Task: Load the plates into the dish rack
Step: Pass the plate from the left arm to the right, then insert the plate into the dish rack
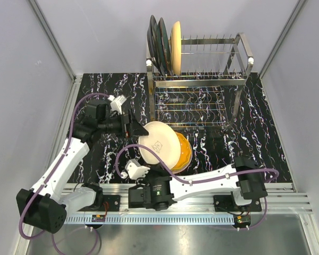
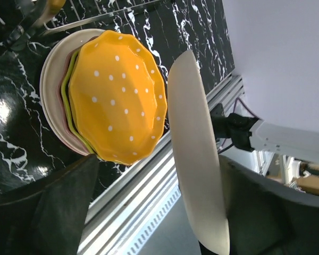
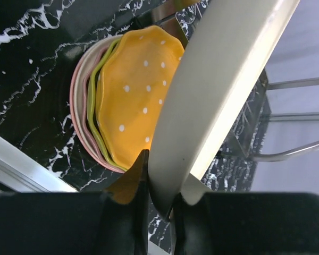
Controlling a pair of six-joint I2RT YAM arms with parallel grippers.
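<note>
My right gripper (image 1: 143, 165) (image 3: 162, 187) is shut on the lower rim of a cream plate (image 1: 158, 143) (image 3: 218, 85) and holds it tilted on edge above a stack. The stack's top plate is orange with white dots (image 1: 184, 155) (image 2: 117, 95) (image 3: 135, 90); green, pink and cream rims show under it. My left gripper (image 1: 129, 126) (image 2: 158, 166) is open at the cream plate's left rim. That rim (image 2: 194, 159) stands between the fingers, close to the right finger (image 2: 276, 212). The chrome dish rack (image 1: 239, 58) stands at the back, with three dark plates (image 1: 155, 45) and a cream-yellow plate (image 1: 176, 42) upright at its left end.
The black marbled mat (image 1: 255, 138) covers the table. An aluminium rail (image 1: 287, 197) runs along the near edge by the arm bases. Grey walls close in left, right and behind. Most of the rack's tines to the right (image 1: 212, 50) hold nothing.
</note>
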